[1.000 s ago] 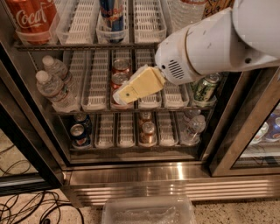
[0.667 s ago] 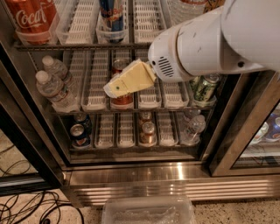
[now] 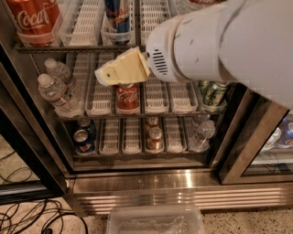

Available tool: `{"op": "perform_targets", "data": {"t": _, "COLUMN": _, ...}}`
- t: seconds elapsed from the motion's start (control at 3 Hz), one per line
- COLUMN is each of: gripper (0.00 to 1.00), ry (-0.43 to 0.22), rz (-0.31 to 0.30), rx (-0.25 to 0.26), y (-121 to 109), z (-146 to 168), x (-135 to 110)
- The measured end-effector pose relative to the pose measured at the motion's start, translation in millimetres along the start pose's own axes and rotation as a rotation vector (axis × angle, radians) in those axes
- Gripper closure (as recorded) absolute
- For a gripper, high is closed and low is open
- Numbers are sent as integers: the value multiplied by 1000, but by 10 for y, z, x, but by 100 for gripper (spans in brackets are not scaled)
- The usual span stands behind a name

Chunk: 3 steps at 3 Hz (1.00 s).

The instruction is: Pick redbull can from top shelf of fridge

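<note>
The redbull can (image 3: 117, 13) stands in a lane tray on the top shelf (image 3: 55, 47) of the fridge (image 3: 137, 183), while the gripper (image 3: 104, 76) hangs just below that rack, empty, though whether it is open I cannot tell, so a careless rise would likely clip the wire edge or topple the slim can.

You can read white "Coca" lettering on the big red label (image 3: 34, 18) up and left of the gripper (image 3: 104, 75). The gripper hangs just above a red can (image 3: 127, 97), which bears white Coca-Cola script across its front.
</note>
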<state>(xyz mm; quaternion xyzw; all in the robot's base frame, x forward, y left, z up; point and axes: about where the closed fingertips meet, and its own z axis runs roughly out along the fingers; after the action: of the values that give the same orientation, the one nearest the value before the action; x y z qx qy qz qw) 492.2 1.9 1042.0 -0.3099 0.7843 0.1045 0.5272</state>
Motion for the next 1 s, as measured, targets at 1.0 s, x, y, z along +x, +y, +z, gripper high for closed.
{"op": "perform_targets", "data": {"t": 1.0, "gripper": 0, "ry": -96, "rz": 13, "rx": 46, "y": 116, "z": -162, "x": -384}}
